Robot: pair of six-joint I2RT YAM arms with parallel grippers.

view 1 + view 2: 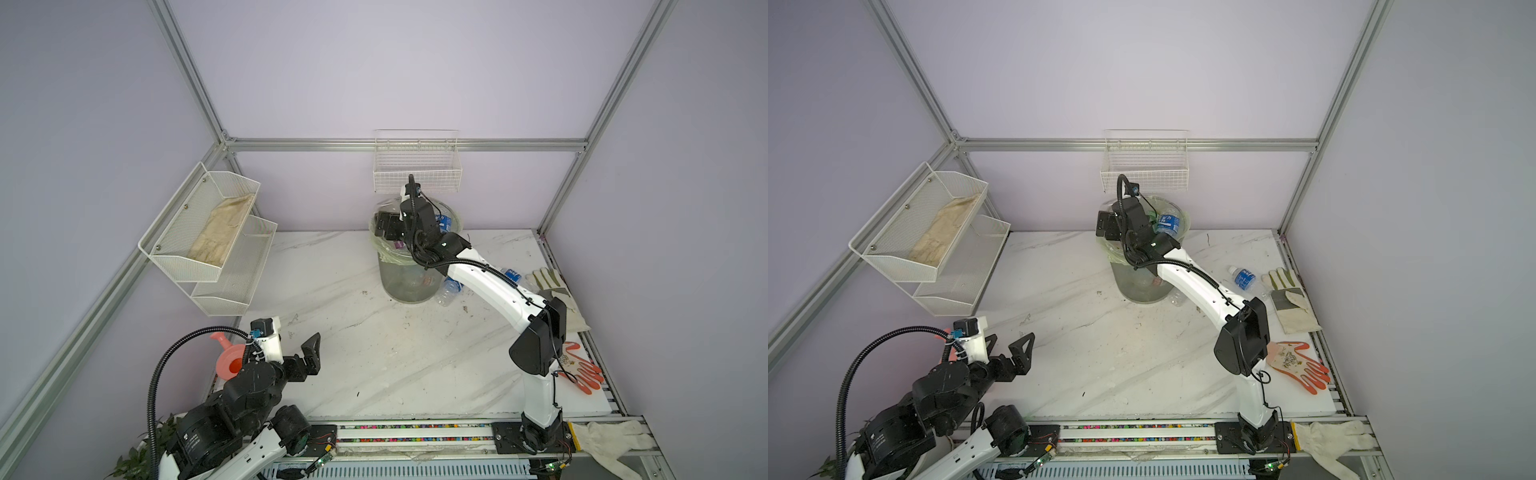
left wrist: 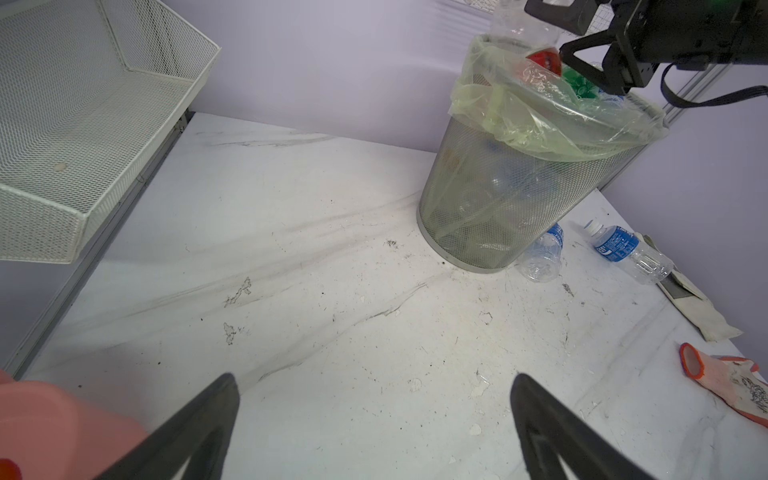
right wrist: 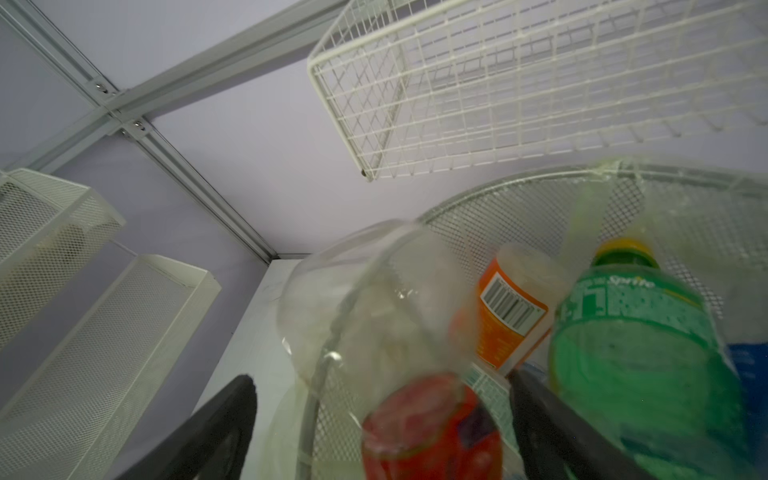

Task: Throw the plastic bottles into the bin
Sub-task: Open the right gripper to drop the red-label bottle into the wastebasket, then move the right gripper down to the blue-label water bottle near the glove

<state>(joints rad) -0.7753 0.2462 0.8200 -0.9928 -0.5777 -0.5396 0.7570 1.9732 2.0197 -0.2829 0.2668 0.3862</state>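
Drop step: right tool (image 3: 380, 376) open over bin (image 2: 498, 199), red bottle (image 3: 428, 424) seemingly falling; left tool (image 2: 374, 376) open, empty. Next: grasp blue bottle (image 2: 619, 247) beside bin.

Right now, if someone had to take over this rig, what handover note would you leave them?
Left gripper: open and empty, above the table beside the pink watering can.
Right gripper: open over the mouth of the bin. A blurred red-labelled bottle lies between the spread jaws, apparently falling in.
Done: the bin is filled to near its rim, with a green bottle and an orange-labelled bottle on top.
Left: two blue-labelled bottles on the table, one against the bin's foot, one nearer the gloves at.
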